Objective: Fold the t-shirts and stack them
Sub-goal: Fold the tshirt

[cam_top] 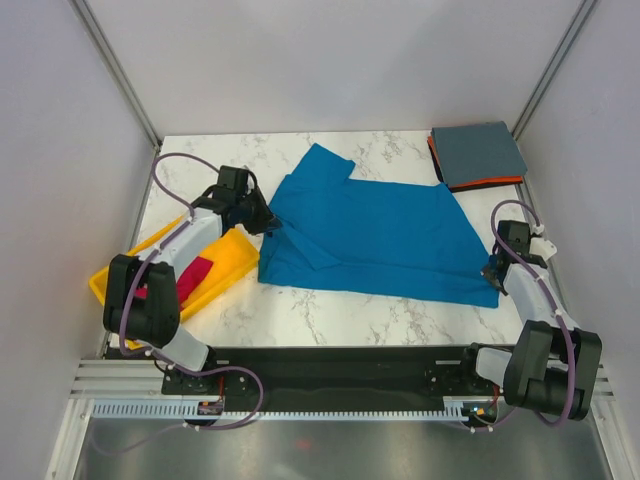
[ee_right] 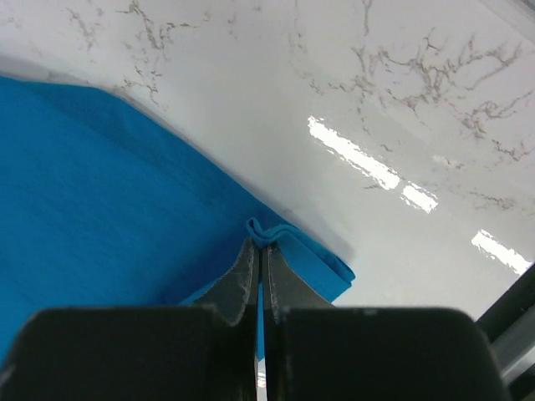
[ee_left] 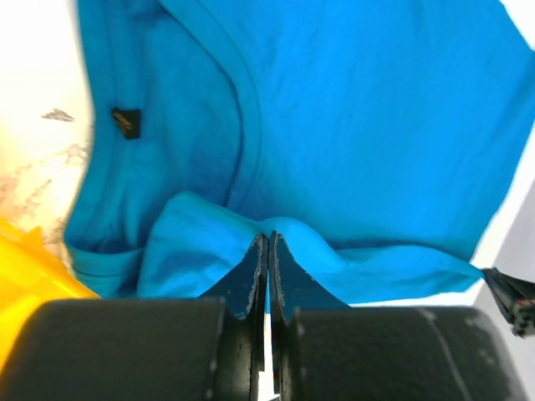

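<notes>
Now, the blue t-shirt [cam_top: 370, 235] lies spread on the worktop [cam_top: 330, 315] just beside the yellow tray [cam_top: 235, 262]. The left end effector [cam_top: 271, 228] pinches its tray-side edge, the right end effector [cam_top: 492, 271] its far corner; both should lay the cloth down and let go.

Left arm [cam_top: 190, 240] stretches forward and inward, left gripper [cam_top: 268, 226] raised, jaws pressed together on a fold of the blue tee [cam_top: 370, 235]. Right arm [cam_top: 530, 292] folds near its base, right gripper [cam_top: 492, 270] low, jaws closed on the tee's corner
</notes>
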Robot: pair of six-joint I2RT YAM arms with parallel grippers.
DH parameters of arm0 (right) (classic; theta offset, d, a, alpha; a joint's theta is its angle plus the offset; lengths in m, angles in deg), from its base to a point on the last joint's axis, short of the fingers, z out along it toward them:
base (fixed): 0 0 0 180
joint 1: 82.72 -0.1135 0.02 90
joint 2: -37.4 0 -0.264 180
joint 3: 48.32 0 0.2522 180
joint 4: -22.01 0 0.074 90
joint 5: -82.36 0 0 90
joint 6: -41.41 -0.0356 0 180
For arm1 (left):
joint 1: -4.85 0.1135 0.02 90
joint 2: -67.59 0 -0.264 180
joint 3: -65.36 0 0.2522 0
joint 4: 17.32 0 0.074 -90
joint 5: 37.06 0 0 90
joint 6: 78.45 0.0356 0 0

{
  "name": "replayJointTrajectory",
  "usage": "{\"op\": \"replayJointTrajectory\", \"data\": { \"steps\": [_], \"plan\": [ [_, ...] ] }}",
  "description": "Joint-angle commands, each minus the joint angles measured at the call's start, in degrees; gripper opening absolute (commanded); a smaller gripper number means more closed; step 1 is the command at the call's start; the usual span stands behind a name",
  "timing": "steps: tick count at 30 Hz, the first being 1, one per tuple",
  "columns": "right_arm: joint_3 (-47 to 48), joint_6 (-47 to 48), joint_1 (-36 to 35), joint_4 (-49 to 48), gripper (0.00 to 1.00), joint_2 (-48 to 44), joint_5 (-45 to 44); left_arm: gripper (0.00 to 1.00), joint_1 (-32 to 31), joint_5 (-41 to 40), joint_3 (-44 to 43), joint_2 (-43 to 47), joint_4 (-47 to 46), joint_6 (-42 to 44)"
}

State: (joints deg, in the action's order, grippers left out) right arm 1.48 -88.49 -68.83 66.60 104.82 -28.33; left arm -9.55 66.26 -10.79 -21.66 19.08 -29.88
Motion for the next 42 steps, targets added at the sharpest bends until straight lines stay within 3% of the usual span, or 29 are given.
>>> {"op": "replayJointTrajectory", "data": {
  "steps": [1,16,21,35,39,40,42],
  "plan": [
    [2.2,2.1,0.3,-3.7,0.0,1.4,0.6,0.02,0.1,-3.8,-3.5,-1.3,0.7,2.9],
    [4.4,4.2,0.3,-5.3,0.0,2.0,-0.2,0.02,0.5,-7.6,-7.0,-4.3,1.5,3.1],
    [4.7,3.9,0.3,-5.7,0.0,3.9,-0.7,0.02,0.6,-4.3,-9.1,-6.4,0.5,4.2],
    [6.9,4.0,0.4,-6.5,0.0,8.3,0.4,0.02,0.7,-4.9,-14.7,-12.0,1.8,7.3],
    [8.7,4.1,0.4,-4.7,0.1,8.8,1.1,0.09,0.7,-5.9,-18.6,-13.0,3.7,10.7],
    [9.3,4.6,0.4,-4.2,0.16,8.8,1.6,0.18,0.7,-6.5,-19.6,-12.7,4.6,11.2],
    [12.2,5.8,0.4,-2.0,0.31,9.3,6.4,0.24,0.5,-8.6,-23.0,-12.6,9.4,12.2]
  ]
}}
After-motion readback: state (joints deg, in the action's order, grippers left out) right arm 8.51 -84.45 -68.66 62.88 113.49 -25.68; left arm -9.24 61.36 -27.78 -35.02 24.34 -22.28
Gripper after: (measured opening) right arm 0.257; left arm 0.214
